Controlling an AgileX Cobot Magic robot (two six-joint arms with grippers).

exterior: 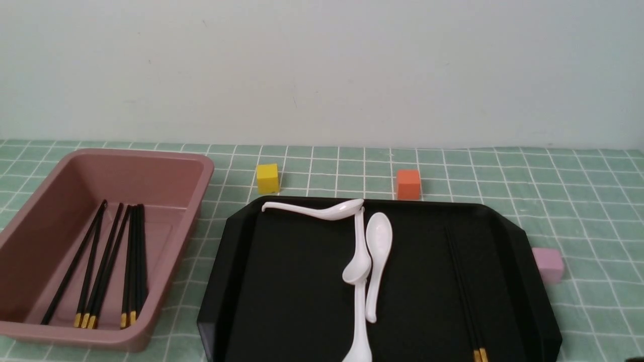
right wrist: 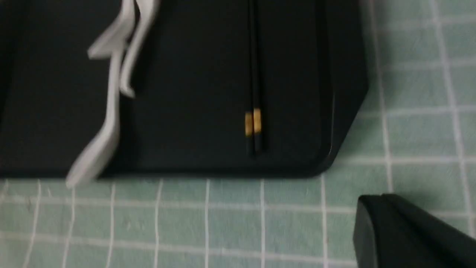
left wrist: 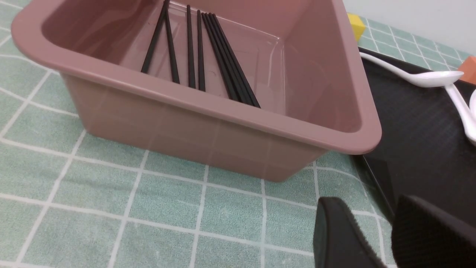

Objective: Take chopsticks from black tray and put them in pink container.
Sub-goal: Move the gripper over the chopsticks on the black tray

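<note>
Grippers on both arms point toward the green cloth (exterior: 593, 201), clear of the chopsticks (exterior: 463, 286).
Left gripper (left wrist: 369, 201) stands open, empty, near the pink container (left wrist: 193, 126); right gripper (right wrist: 382, 197) has its fingers together, empty, beside the black tray (right wrist: 193, 149), where two chopsticks lie side by side, right of the white spoons (exterior: 380, 251).

A pale wall (exterior: 322, 75) rises behind green-checked cloth (exterior: 593, 201).
</note>
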